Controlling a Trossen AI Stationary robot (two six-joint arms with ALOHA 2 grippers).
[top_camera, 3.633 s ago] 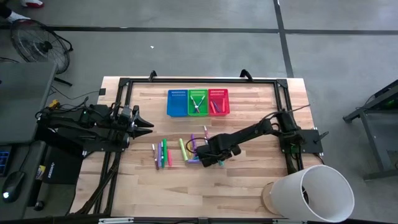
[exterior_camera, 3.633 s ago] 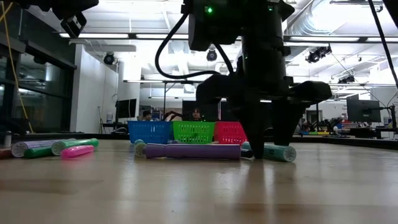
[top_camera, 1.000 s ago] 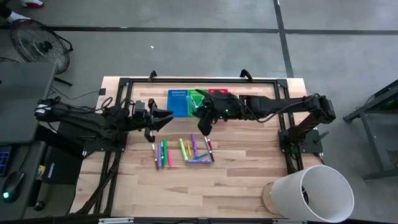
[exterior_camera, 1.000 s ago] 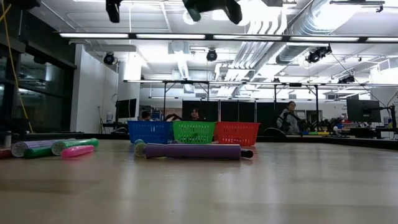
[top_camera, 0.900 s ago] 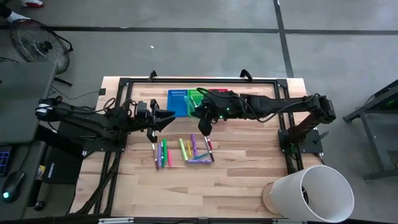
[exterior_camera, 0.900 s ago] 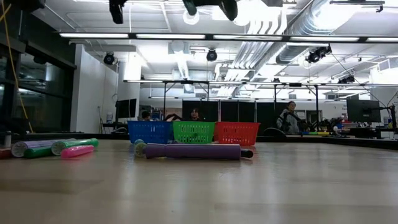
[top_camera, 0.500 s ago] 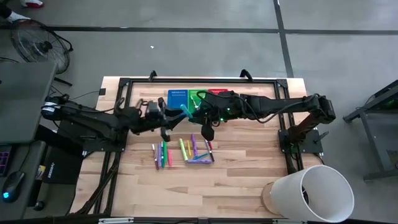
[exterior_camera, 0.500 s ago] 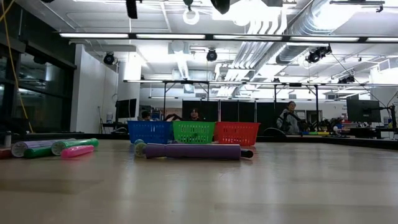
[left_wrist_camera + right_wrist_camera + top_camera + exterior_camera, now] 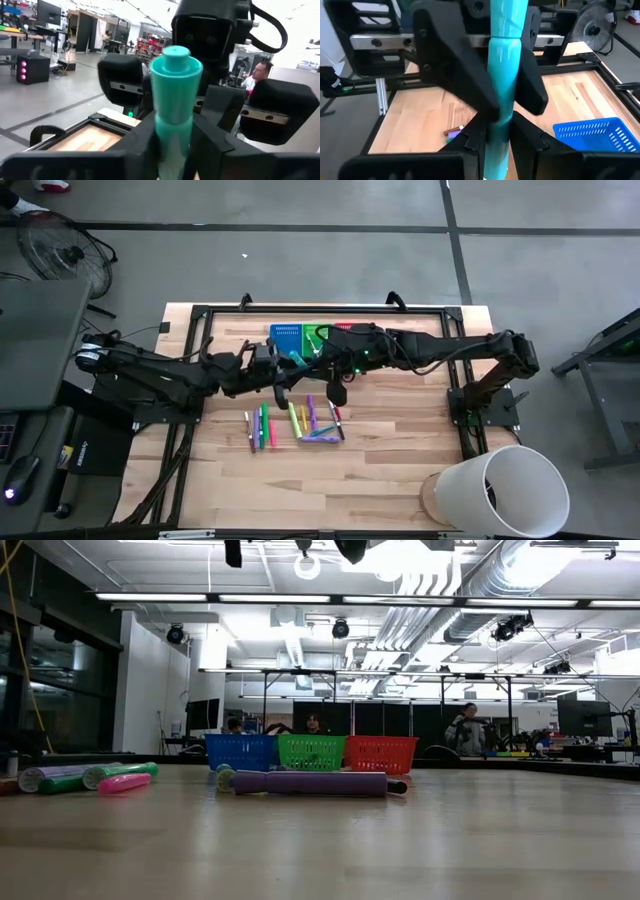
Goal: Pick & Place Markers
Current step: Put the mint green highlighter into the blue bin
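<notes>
Both grippers (image 9: 300, 363) on one teal marker (image 9: 175, 95)

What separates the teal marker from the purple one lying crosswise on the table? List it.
The teal marker is airborne; the purple marker lies flat on the table. The teal marker is gripped by left gripper and right gripper; the purple marker is untouched. Both are stubby markers.
</notes>
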